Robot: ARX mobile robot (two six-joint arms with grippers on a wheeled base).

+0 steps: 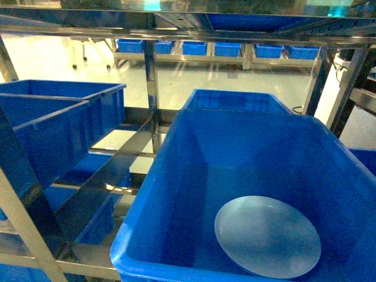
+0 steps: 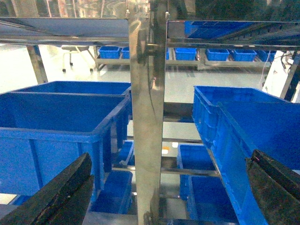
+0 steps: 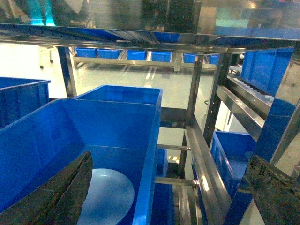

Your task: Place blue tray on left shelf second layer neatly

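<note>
The blue tray (image 1: pixel 267 236), a pale round shallow dish, lies flat on the floor of a big deep-blue crate (image 1: pixel 176 176) at the right of the head view. The right wrist view shows the tray (image 3: pixel 105 197) low in that crate, partly behind my right gripper's left finger. My right gripper (image 3: pixel 168 199) is open above the crate's right wall and holds nothing. My left gripper (image 2: pixel 164 199) is open and empty, facing a steel post (image 2: pixel 149 131). The left shelf's rails (image 1: pixel 114 153) carry two deep-blue crates (image 1: pixel 41 123). Neither gripper shows in the head view.
A steel shelf level (image 1: pixel 176 26) runs close overhead. Another crate (image 1: pixel 235 100) stands behind the tray's crate. Lower tiers hold more crates (image 2: pixel 206 197). A second rack (image 3: pixel 234 112) with crates stands to the right. A far row of bins (image 1: pixel 211 48) lines the back.
</note>
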